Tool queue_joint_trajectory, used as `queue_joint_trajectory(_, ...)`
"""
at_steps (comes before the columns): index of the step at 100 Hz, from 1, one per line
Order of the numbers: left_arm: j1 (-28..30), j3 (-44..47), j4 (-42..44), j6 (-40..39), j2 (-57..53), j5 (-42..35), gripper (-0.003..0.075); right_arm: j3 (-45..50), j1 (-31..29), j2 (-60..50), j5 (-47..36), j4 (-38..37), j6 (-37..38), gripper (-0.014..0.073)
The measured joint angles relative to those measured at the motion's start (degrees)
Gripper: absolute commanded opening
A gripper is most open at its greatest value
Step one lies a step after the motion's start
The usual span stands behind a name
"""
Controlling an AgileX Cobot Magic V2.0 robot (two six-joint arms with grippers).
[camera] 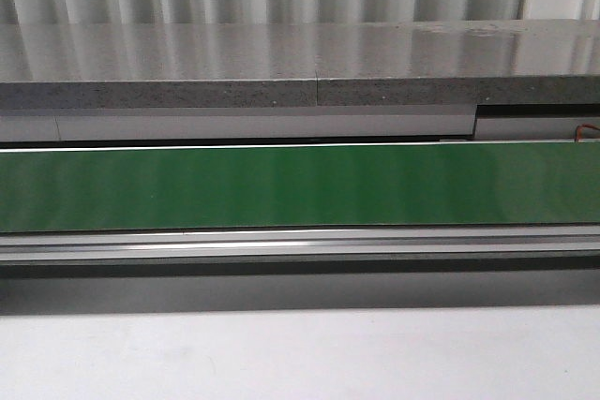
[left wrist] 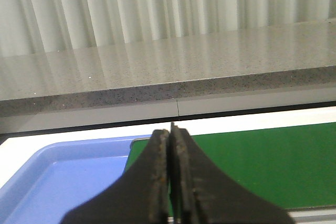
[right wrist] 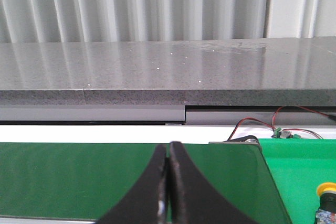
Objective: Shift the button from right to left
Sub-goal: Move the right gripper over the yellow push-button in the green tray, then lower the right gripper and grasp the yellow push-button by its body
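The button (right wrist: 326, 195) shows only in the right wrist view, at the frame's lower right corner: a yellow cap over a dark body with a bit of blue below, on a bright green surface beyond the belt's right end. My right gripper (right wrist: 169, 150) is shut and empty over the green conveyor belt (right wrist: 79, 182), well to the left of the button. My left gripper (left wrist: 170, 132) is shut and empty, above the belt's left end (left wrist: 262, 166) and a blue tray (left wrist: 58, 182). Neither gripper shows in the front view.
The green belt (camera: 300, 185) runs across the front view with a grey stone ledge (camera: 281, 63) behind it and a metal rail (camera: 300, 243) in front. Red and black wires (right wrist: 257, 121) and a small circuit board (right wrist: 286, 134) lie behind the belt's right end.
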Motion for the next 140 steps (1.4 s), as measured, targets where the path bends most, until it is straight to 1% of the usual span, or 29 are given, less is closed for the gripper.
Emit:
queue_joint_trajectory(11,0.00,0.00,0.00,0.00,0.00,0.00,-0.0020,-8.65,0.00,5.01,9.31,0.24,0.02,-0.0067)
queue_joint_trajectory(17,0.00,0.00,0.00,0.00,0.00,0.00,-0.0020,-14.39,0.00,9.03,15.90,0.24,0.02,-0.0067)
queue_joint_trajectory(30,0.00,0.00,0.00,0.00,0.00,0.00,-0.0020,-25.57,0.00,21.09,29.56,0.24,0.02,-0.0067)
queue_joint_trajectory(37,0.00,0.00,0.00,0.00,0.00,0.00,-0.0020,-30.85,0.00,27.69,35.19,0.24,0.02,-0.0067)
queue_joint_trajectory(49,0.00,0.00,0.00,0.00,0.00,0.00,-0.0020,-37.26,0.00,37.26,41.11,0.31,0.02,-0.0067)
queue_joint_trajectory(61,0.00,0.00,0.00,0.00,0.00,0.00,-0.0020,-38.96,0.00,43.75,43.00,0.36,0.02,-0.0053)
queue_joint_trajectory(68,0.00,0.00,0.00,0.00,0.00,0.00,-0.0020,-39.11,0.00,46.51,43.50,0.45,0.02,0.0016)
queue_joint_trajectory(72,0.00,0.00,0.00,0.00,0.00,0.00,-0.0020,-39.11,0.00,47.83,43.63,0.45,0.02,0.0091)
queue_joint_trajectory(77,0.00,0.00,0.00,0.00,0.00,0.00,-0.0020,-39.11,0.00,49.06,44.01,0.75,0.02,0.0209)
queue_joint_trajectory(80,0.00,0.00,0.00,0.00,0.00,0.00,-0.0020,-39.11,0.00,49.63,44.11,0.87,0.02,0.0307)
queue_joint_trajectory(82,0.00,0.00,0.00,0.00,0.00,0.00,-0.0020,-39.11,0.00,49.99,44.25,0.87,0.02,0.0348)
queue_joint_trajectory(83,0.00,0.00,0.00,0.00,0.00,0.00,-0.0020,-39.11,0.00,50.15,44.24,0.87,0.02,0.0390)
queue_joint_trajectory(84,0.00,0.00,0.00,0.00,0.00,0.00,-0.0020,-39.11,0.00,50.17,44.24,0.87,0.02,0.0410)
queue_joint_trajectory(87,0.00,0.00,0.00,0.00,0.00,0.00,-0.0020,-39.11,0.00,50.48,44.36,0.87,0.02,0.0508)
queue_joint_trajectory(89,0.00,0.00,0.00,0.00,0.00,0.00,-0.0020,-39.11,0.00,50.62,44.36,0.87,0.02,0.0545)
queue_joint_trajectory(92,0.00,0.00,0.00,0.00,0.00,0.00,-0.0020,-39.11,0.00,50.87,44.36,0.87,0.02,0.0623)
queue_joint_trajectory(95,0.00,0.00,0.00,0.00,0.00,0.00,-0.0020,-39.11,0.00,50.85,44.24,0.87,0.02,0.0671)
queue_joint_trajectory(104,0.00,0.00,0.00,0.00,0.00,0.00,-0.0020,-39.11,0.00,50.90,43.86,0.87,0.02,0.0634)
queue_joint_trajectory(114,0.00,0.00,0.00,0.00,0.00,0.00,-0.0020,-39.52,-0.10,51.17,43.59,0.87,0.58,0.0634)
queue_joint_trajectory(121,0.00,0.00,0.00,0.00,0.00,0.00,-0.0020,-40.83,-1.28,52.05,43.93,0.87,1.68,0.0634)
queue_joint_trajectory(130,0.00,0.00,0.00,0.00,0.00,0.00,-0.0020,-44.05,-4.31,54.11,44.58,0.36,2.56,0.0634)
queue_joint_trajectory(140,0.00,0.00,0.00,0.00,0.00,0.00,-0.0020,-48.92,-9.45,57.46,45.51,-0.71,2.68,0.0634)
